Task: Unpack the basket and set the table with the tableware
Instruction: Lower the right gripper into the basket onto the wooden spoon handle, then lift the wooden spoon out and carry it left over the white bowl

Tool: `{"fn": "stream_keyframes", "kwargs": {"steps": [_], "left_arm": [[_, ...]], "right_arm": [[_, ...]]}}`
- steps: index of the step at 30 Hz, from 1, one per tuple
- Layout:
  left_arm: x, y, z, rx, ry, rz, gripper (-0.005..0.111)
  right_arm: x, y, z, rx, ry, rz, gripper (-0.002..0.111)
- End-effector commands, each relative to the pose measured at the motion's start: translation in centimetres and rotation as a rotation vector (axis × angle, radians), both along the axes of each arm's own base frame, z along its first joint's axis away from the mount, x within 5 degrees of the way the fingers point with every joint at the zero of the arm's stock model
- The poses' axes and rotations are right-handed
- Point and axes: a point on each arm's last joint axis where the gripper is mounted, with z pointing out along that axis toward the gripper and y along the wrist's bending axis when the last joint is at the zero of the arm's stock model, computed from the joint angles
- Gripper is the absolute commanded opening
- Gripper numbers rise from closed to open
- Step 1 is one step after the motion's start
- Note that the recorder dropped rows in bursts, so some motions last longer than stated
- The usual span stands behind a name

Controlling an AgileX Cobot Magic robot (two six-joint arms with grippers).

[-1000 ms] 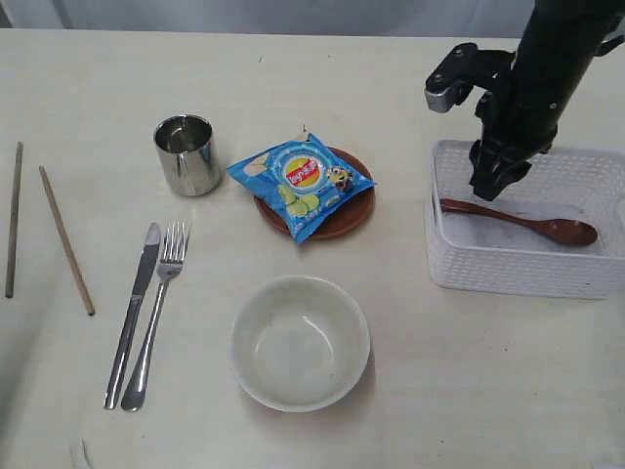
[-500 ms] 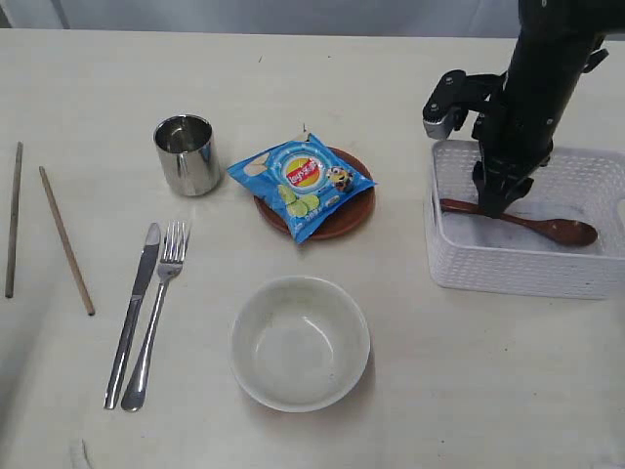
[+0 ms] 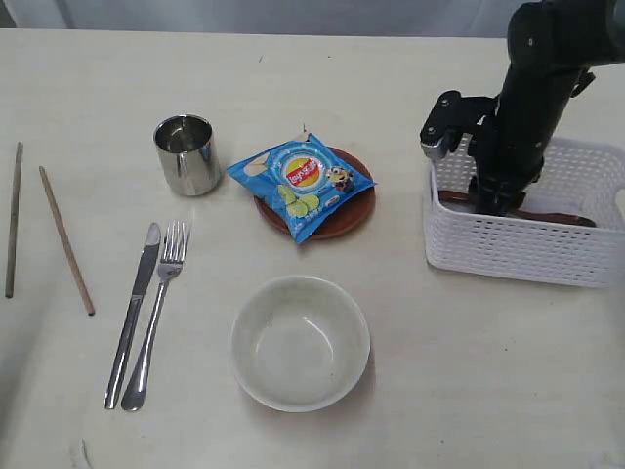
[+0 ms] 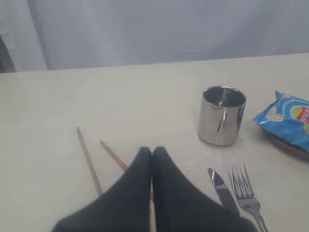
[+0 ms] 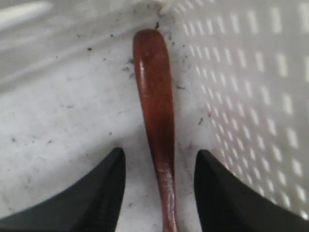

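Right jaws spread, down inside basket [image 3: 518, 249], one finger each side of spoon [image 5: 154, 96] handle, gap visible on both sides. Spoon flat on basket floor, handle end ahead of tips, near lattice wall. Left jaws pressed together, nothing between, above table [image 4: 58, 96]. Chopsticks [image 4: 89, 159] partly hidden behind tips. Cup [image 4: 221, 116], knife [image 4: 221, 186], fork [image 4: 245, 188] off to one side.

Probably a lab: pale table [image 3: 488, 391] before a plain grey curtain [image 4: 169, 29].
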Motion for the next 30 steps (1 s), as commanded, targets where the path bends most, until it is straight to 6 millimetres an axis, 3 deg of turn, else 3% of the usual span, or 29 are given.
{"fn": "stream_keyframes", "kwargs": {"steps": [1, 3, 9, 12, 19, 22, 25, 30], "left_arm": [[0.0, 0.0, -0.1, 0.002, -0.002, 0.003, 0.0], [0.0, 0.0, -0.1, 0.002, -0.002, 0.003, 0.0], [0.0, 0.0, -0.1, 0.002, -0.002, 0.003, 0.0], [0.0, 0.0, -0.1, 0.002, -0.002, 0.003, 0.0], [0.0, 0.0, -0.1, 0.002, -0.002, 0.003, 0.0], [0.0, 0.0, -0.1, 0.002, -0.002, 0.003, 0.0], [0.0, 0.0, -0.1, 0.002, -0.002, 0.003, 0.0], [0.0, 0.0, -0.1, 0.002, -0.002, 0.003, 0.0]], "right_arm": [[-0.3, -0.3, -0.7, -0.004, 0.025, -0.009, 0.019], [-0.3, -0.4, -0.7, -0.006, 0.032, -0.009, 0.0], [-0.3, -0.6, 0.9, -0.022, -0.021, -0.026, -0.001], [-0.3, -0.6, 3.0, -0.002, -0.093, -0.025, -0.001], [-1.8, -0.5, 10.6, 0.063, -0.305, -0.025, -0.001], [-3.5, 1.5, 14.4, 0.21, -0.411, -0.035, -0.001], [-6.0, 4.7, 17.5, 0.421, -0.442, -0.042, -0.001], [-10.2, 11.1, 17.1, 0.586, -0.303, 0.082, -0.001]]}}
